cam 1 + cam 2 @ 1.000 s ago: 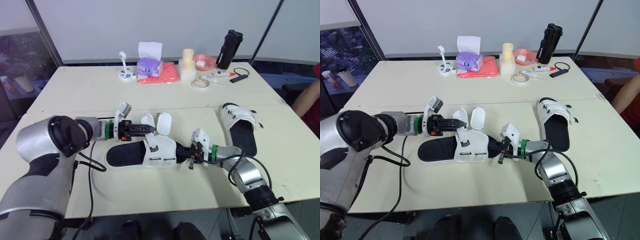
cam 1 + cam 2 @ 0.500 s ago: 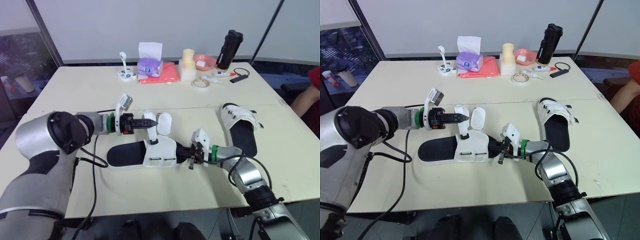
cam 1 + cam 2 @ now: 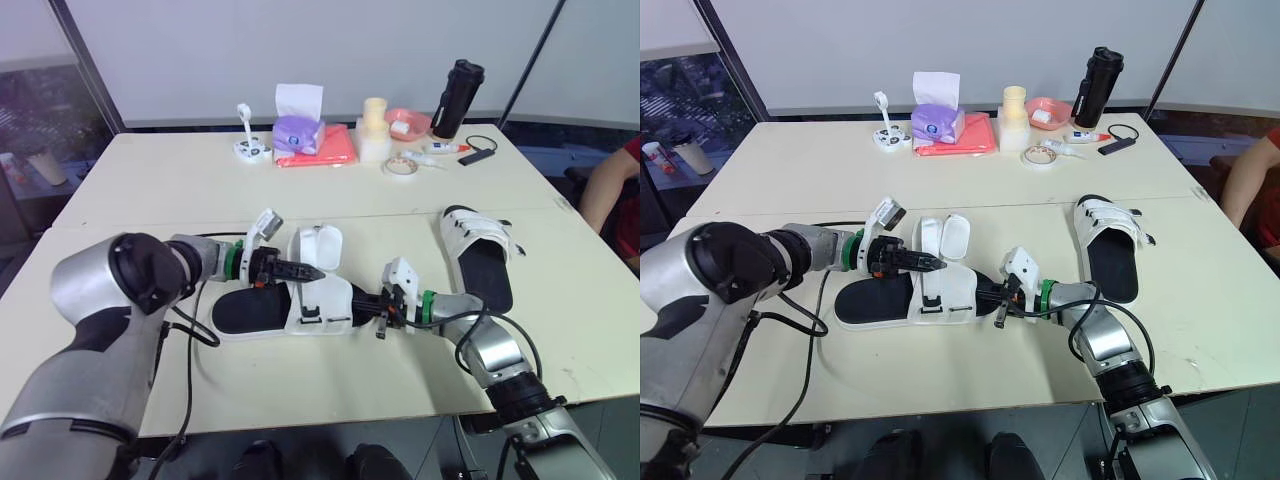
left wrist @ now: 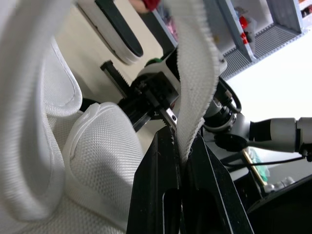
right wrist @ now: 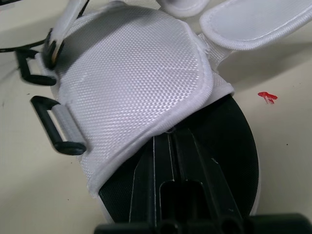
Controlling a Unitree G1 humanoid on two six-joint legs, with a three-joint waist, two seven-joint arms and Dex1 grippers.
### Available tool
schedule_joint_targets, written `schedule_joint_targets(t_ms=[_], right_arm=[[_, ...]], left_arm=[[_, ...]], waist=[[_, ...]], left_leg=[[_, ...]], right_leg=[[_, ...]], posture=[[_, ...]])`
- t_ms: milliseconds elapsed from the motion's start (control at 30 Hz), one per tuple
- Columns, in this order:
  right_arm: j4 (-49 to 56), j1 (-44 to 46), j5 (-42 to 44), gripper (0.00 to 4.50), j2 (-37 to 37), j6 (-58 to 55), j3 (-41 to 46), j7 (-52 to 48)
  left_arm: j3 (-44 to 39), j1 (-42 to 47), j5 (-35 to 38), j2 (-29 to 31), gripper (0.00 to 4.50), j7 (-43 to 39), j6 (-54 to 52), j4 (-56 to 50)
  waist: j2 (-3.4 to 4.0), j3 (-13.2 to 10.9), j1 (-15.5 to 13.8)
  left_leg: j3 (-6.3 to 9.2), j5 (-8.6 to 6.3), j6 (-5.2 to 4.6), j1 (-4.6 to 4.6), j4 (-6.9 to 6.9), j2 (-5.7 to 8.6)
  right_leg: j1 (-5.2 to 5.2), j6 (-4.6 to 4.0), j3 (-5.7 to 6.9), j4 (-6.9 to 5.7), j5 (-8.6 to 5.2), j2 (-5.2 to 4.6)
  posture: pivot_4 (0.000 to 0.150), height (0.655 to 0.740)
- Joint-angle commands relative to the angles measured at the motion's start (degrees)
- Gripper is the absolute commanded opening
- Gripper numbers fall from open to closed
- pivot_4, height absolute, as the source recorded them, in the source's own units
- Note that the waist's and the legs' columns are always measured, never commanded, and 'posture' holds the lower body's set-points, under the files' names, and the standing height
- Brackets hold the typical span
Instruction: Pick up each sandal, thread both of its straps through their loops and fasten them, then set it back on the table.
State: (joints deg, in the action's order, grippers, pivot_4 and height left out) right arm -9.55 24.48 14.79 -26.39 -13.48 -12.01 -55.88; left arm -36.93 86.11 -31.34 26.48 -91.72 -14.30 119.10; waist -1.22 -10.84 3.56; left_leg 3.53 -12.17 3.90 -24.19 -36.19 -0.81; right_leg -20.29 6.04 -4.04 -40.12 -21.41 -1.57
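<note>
Since half a second before, the left gripper [image 3: 312,271] had shifted sideways above the table [image 3: 150,180], where one sandal [image 3: 245,308] lay front-centre and a second sandal [image 3: 478,240] well to its right; the left fingers [image 4: 161,195] were clamped on the near sandal's white strap [image 4: 192,87]; the right gripper [image 5: 173,139] lay on its footbed [image 5: 229,141], fingers pressed together, tips hidden beneath the upper [image 5: 131,83].

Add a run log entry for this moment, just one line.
step: threading near sandal | left hand: shut on strap | right hand: shut, tips on footbed under upper | other sandal: on table
</note>
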Motion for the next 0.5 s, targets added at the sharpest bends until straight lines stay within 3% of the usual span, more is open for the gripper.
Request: schedule_joint_targets(t_ms=[33,500], right_arm=[[-2.9,-2.1,-3.3,0.00,0.1,-2.0,-1.4,2.1],[-3.1,-2.1,-3.3,0.00,0.7,-1.8,-1.4,2.7]], left_arm=[[-1.8,0.1,-1.9,-0.4,0.06,-0.8,0.4,0.9],[-1.7,-0.7,-5.7,1.0,0.06,-0.8,6.5,0.9]], waist=[[0.00,0.0,0.0],[0.00,0.0,0.3]], left_leg=[[0.00,0.00,0.00,0.00,0.00,0.00],[0.00,0.00,0.00,0.02,0.02,0.00]], right_leg=[[0.00,0.00,0.00,0.00,0.00,0.00],[0.00,0.00,0.00,0.00,0.00,0.00]], posture=[[0.150,0.7400],[0.150,0.7400]])
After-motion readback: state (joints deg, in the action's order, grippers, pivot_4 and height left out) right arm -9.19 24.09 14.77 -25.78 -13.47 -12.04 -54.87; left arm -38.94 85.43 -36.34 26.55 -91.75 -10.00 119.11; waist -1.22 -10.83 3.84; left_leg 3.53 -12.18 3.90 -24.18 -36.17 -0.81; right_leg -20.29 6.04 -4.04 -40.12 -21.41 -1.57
